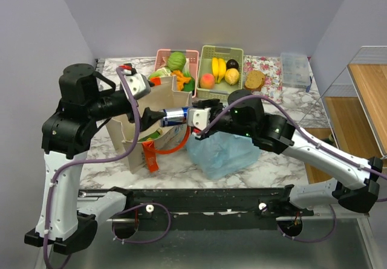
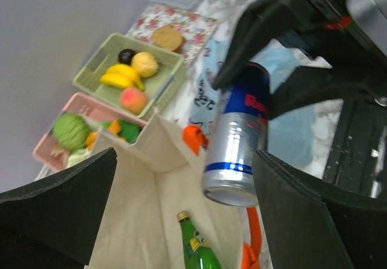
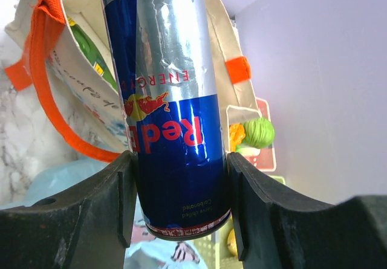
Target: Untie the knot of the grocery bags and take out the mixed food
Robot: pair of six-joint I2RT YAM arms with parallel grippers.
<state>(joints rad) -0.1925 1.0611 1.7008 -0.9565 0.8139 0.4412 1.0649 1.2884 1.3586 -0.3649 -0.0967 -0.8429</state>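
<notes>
The right claw [image 3: 181, 190] is clamped on a blue-and-silver drink can [image 1: 175, 116], held over the mouth of the beige tote [image 1: 136, 133], which has a green bottle [image 2: 196, 248] inside. The left claw [image 2: 184, 157] is spread wide above the tote, gripping nothing. The light blue plastic bag [image 1: 221, 154] lies crumpled on the table [image 1: 103, 166] beneath the right arm. The pink basket [image 1: 162, 54] holds the cabbage [image 1: 177, 59] and orange pieces [image 1: 180, 75]. The green basket [image 1: 208, 50] holds bananas [image 1: 218, 68] and the peach [image 1: 207, 80].

tote [image 1: 158, 100] upright | can [image 1: 175, 116] over its mouth | bottle [image 2: 196, 245] inside | bananas [image 1: 218, 68] in basket [image 1: 221, 49]
</notes>
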